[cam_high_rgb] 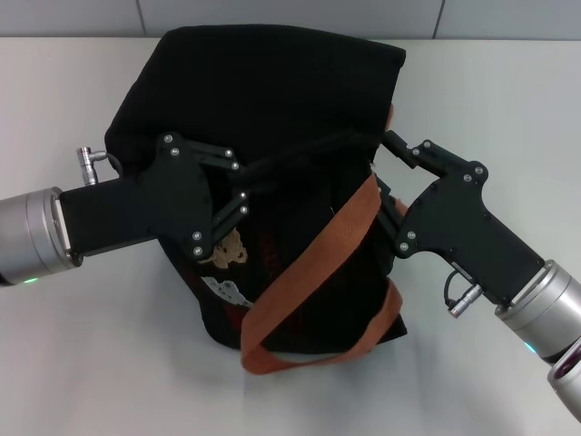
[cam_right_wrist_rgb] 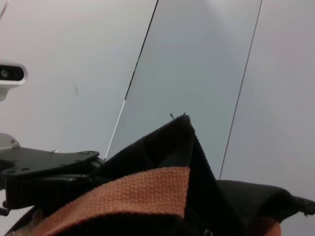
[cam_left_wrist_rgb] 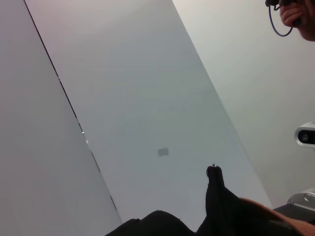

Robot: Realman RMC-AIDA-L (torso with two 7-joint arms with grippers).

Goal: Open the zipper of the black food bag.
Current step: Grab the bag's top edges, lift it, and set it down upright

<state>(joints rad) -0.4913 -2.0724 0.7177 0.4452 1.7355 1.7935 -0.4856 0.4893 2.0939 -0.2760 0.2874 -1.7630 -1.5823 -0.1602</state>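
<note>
Left gripper [cam_high_rgb: 247,189]: reaching in from the robot's left, black linkage laid against the near face of the bag just above the bear patch, fingers run toward the dark seam along the bag's top; they are clenched on the fabric, black on black. Right gripper [cam_high_rgb: 388,173]: reaching in from the robot's right, finger linkage pressed at the right-hand end of the bag's top edge, beside the strap; its fingertips sink into the fabric and they are open; whether they are closing cannot be told. Black food bag [cam_high_rgb: 272,82]: boxy fabric tote, middle of the white table [cam_high_rgb: 100,363], upper part slumped back away from the robot, held between both arms. Zipper [cam_high_rgb: 309,153]: dark line along the top edge between the two grippers; pull tab not made out. Orange-brown strap [cam_high_rgb: 309,282]: crosses the front face on a diagonal, loops under the near bottom corner. Bear patch [cam_high_rgb: 231,252]: tan, on the front face, with a white label [cam_high_rgb: 225,291] just below. Right wrist view: a raised peak of black fabric [cam_right_wrist_rgb: 179,142] above orange webbing.
</note>
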